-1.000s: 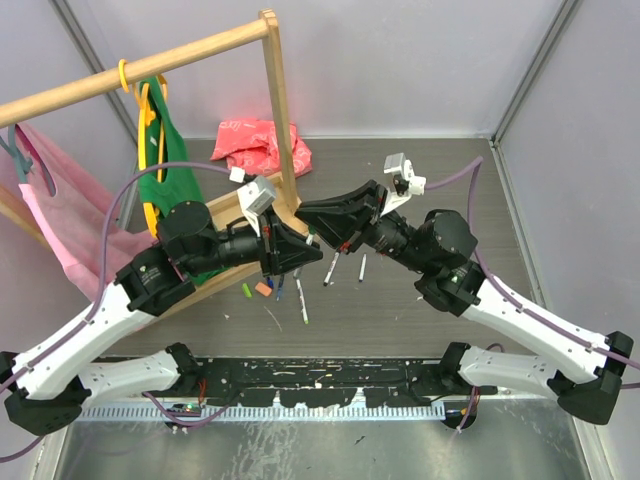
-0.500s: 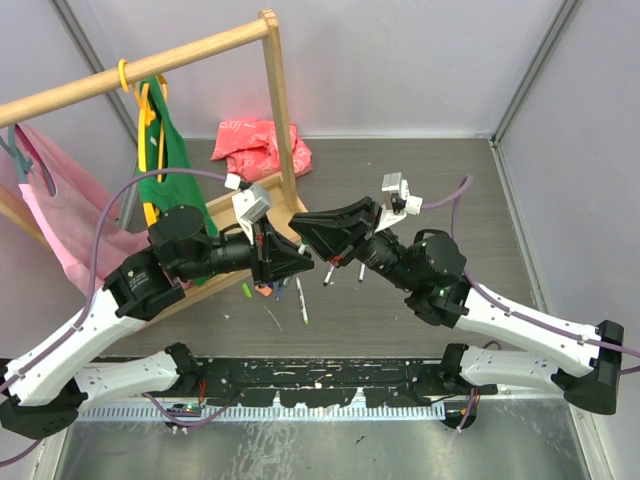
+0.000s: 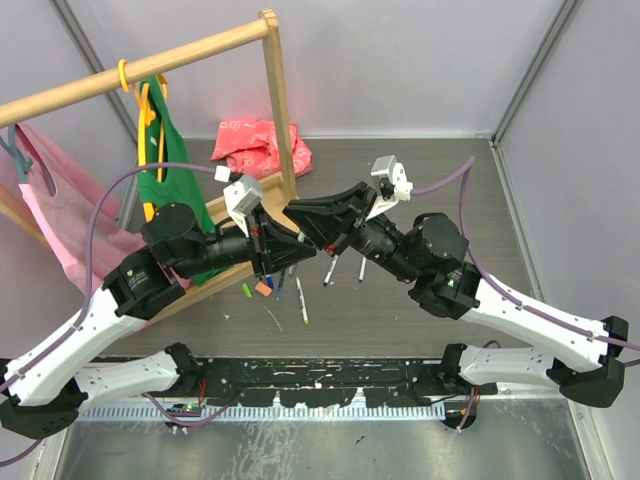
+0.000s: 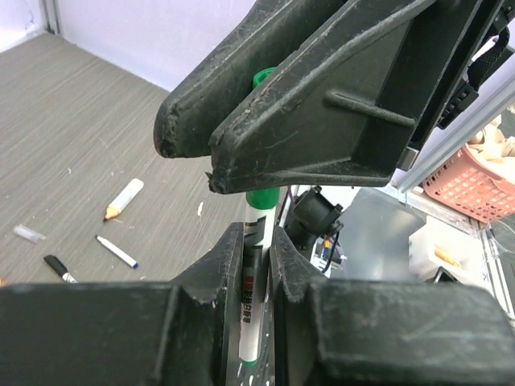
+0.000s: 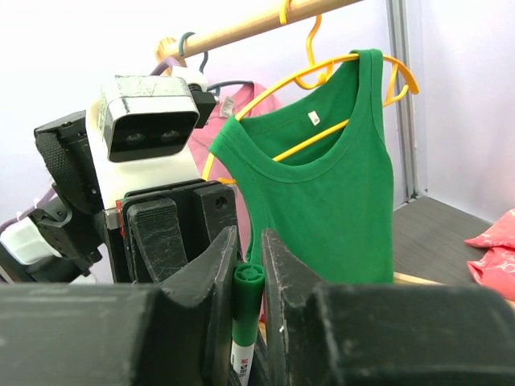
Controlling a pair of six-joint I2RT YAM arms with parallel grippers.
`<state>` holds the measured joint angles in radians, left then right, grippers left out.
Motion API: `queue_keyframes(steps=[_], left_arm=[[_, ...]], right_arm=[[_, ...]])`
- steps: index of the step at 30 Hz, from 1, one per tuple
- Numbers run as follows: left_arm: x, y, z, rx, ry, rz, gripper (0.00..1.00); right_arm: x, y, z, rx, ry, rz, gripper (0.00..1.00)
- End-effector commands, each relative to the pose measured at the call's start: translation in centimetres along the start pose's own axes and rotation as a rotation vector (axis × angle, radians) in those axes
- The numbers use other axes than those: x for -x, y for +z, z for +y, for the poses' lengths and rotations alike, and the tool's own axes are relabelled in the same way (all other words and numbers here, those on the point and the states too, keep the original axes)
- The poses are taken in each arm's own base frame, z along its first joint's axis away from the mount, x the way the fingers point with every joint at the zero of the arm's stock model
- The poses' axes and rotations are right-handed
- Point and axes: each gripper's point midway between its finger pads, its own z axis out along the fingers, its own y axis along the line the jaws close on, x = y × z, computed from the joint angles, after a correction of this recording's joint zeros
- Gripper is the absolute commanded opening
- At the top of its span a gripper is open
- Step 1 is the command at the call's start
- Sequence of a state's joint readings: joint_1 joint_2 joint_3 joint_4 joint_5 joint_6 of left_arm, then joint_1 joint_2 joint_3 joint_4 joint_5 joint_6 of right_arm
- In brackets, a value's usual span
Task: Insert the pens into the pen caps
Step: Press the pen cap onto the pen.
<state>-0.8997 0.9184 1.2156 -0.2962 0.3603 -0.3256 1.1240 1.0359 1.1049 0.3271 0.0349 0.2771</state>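
In the air beside the rack post, my left gripper (image 3: 300,252) (image 4: 257,235) is shut on the white barrel of a pen (image 4: 255,269). My right gripper (image 3: 305,222) (image 5: 248,241) is shut on a green pen cap (image 5: 248,296) that sits over that pen's end (image 4: 261,198), with white barrel showing just below it. The two grippers almost touch. More pens lie on the table below: a green-tipped one (image 3: 301,301), a black-tipped one (image 3: 329,270), and an orange-tipped one (image 4: 123,199). A green cap (image 3: 246,290) and a small orange block (image 3: 262,288) lie loose beside them.
A wooden clothes rack (image 3: 278,95) stands at the back left, holding a green tank top (image 5: 338,193) on a yellow hanger and a pink garment (image 3: 60,215). A red bag (image 3: 255,143) lies behind the post. An orange basket (image 4: 475,181) sits beyond the table.
Both grippers, still joined on the pen and cap, have held nearly still. Neither jaw has opened.
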Motion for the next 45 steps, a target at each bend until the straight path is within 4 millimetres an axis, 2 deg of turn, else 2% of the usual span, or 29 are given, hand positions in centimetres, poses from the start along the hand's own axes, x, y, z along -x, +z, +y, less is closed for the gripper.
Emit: queue_keyframes(steps=[1, 6, 11, 17, 25, 29, 34, 37, 40, 43, 45], left_arm=[[9.8, -0.8, -0.7, 0.020, 0.056, -0.348, 0.00], [8.7, -0.5, -0.4, 0.021, 0.039, -0.318, 0.00], [8.2, -0.5, -0.2, 0.025, 0.033, -0.305, 0.00], [7.5, -0.2, -0.3, 0.009, 0.026, -0.274, 0.00], [6.3, -0.8, 0.5, 0.056, 0.014, -0.262, 0.00], [5.6, -1.3, 2.2, 0.146, -0.007, -0.259, 0.00], [4.8, -1.7, 3.9, 0.241, -0.032, -0.239, 0.00], [3.9, -1.7, 4.9, 0.291, -0.054, -0.215, 0.00], [2.7, -1.6, 5.7, 0.325, -0.072, -0.190, 0.00], [1.4, -1.2, 6.6, 0.357, -0.091, -0.144, 0.00], [0.4, -0.9, 7.2, 0.382, -0.112, -0.107, 0.00]], right_arm=[[-3.0, -0.5, 2.1, 0.085, -0.066, 0.166, 0.02], [0.6, 0.2, 3.1, 0.112, -0.088, 0.079, 0.08], [2.5, 0.1, 3.7, 0.126, -0.086, 0.017, 0.21], [3.8, -0.3, 3.8, 0.126, -0.093, -0.021, 0.39], [4.9, -1.5, 3.8, 0.125, -0.089, -0.064, 0.49], [4.3, -2.3, 3.5, 0.117, -0.101, -0.055, 0.54], [2.7, -3.7, 1.2, 0.018, -0.120, -0.007, 0.57], [1.8, -4.9, -0.7, -0.079, -0.119, 0.011, 0.58], [0.6, -6.3, -3.9, -0.242, -0.112, 0.032, 0.58], [-2.3, -7.9, -6.9, -0.384, -0.128, 0.101, 0.60], [-4.0, -9.0, -8.4, -0.456, -0.128, 0.140, 0.64]])
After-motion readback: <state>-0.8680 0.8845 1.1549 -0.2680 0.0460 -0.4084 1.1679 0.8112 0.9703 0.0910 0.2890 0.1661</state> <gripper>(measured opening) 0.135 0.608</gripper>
